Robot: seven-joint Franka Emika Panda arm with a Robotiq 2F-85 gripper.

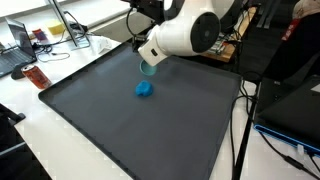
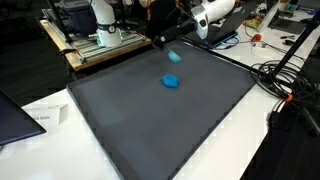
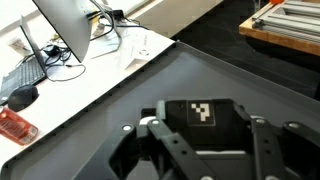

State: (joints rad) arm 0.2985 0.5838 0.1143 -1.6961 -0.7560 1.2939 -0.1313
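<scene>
In the wrist view the black piece (image 3: 200, 112) that carries a white square-patterned tag is part of my gripper, which is partly open. In both exterior views a pale teal piece (image 1: 148, 67) (image 2: 174, 55) shows at the fingertips, a little above the dark mat; whether it is part of the same piece or something my gripper holds I cannot tell. A bright blue lump (image 1: 145, 89) (image 2: 171, 81) lies on the mat (image 1: 120, 130) just in front of and below the gripper, apart from it.
Beyond the mat's edge, the white desk holds a monitor (image 3: 70, 25), a mouse (image 3: 20, 97), cables and a red can (image 3: 15, 125) (image 1: 37, 77). A laptop (image 2: 15, 115) sits at one mat corner. A wooden frame (image 3: 290, 20) and cables (image 2: 285, 85) border the other sides.
</scene>
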